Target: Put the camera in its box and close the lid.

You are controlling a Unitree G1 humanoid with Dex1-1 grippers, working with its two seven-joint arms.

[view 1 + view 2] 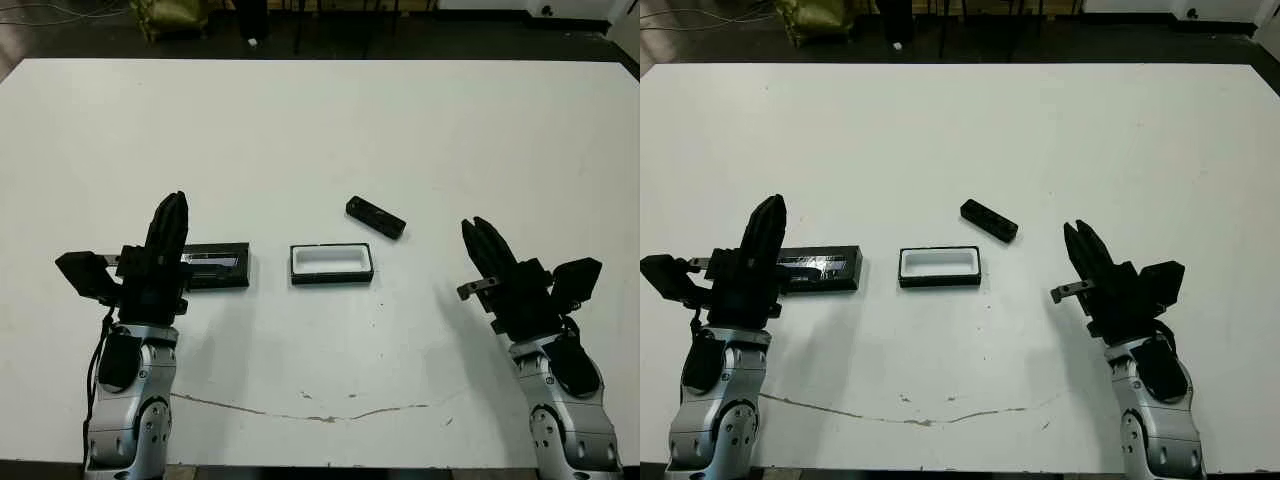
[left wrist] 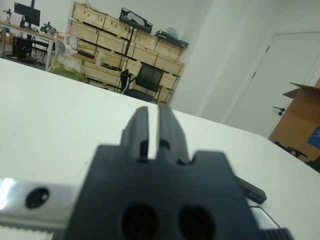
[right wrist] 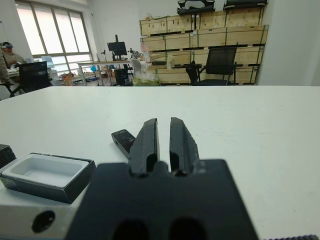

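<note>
**A:** What is lying on the white counter?

**B:** The box is sitting open just below the centre of the frame, its white lining facing up. The camera is lying slantwise just above and to the right of it, near but not touching. The lid is lying flat at left of centre, level with the box and a little apart from it, its silvery stripe showing.

**A:** And the hands?

**B:** The left hand is hovering at lower left, its two black fingers nearly together with only a thin slit between them, gripping nothing; it is overlapping the lid's left end in the head view, though contact cannot be told. The right hand is sitting at lower right, well apart from the camera, its fingers likewise close together and empty.

**A:** Anything beyond the counter?

**B:** Stacked wooden crates and a black chair are standing in the background of the right wrist view.
</note>
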